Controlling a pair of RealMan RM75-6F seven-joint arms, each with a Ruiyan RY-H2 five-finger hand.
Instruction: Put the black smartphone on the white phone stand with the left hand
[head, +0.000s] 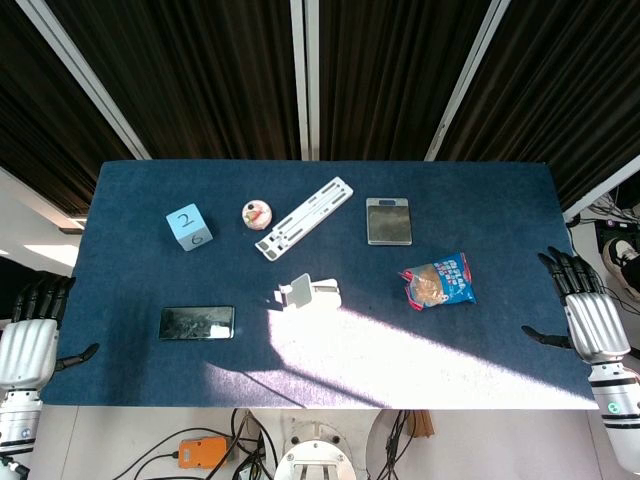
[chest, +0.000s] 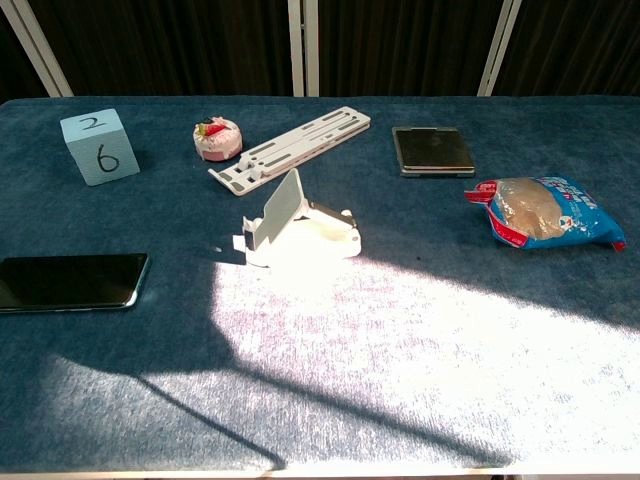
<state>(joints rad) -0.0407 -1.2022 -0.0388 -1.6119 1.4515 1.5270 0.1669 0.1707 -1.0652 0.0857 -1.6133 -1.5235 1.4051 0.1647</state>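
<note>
The black smartphone (head: 197, 323) (chest: 72, 281) lies flat, screen up, on the blue table cloth at the front left. The white phone stand (head: 310, 292) (chest: 296, 228) sits near the table's middle, its back plate tilted up, to the right of the phone. My left hand (head: 30, 335) hangs off the table's left edge, fingers spread, holding nothing, well left of the phone. My right hand (head: 585, 312) is beyond the right edge, fingers apart and empty. Neither hand shows in the chest view.
A light blue cube (head: 189, 226) (chest: 99, 146) marked 2 and 6 stands back left. Beside it are a small round cake toy (head: 257, 214) (chest: 218, 139) and a long white bracket (head: 305, 217) (chest: 290, 150). A grey scale (head: 388, 221) (chest: 433, 150) and a snack bag (head: 438, 281) (chest: 547, 210) lie right.
</note>
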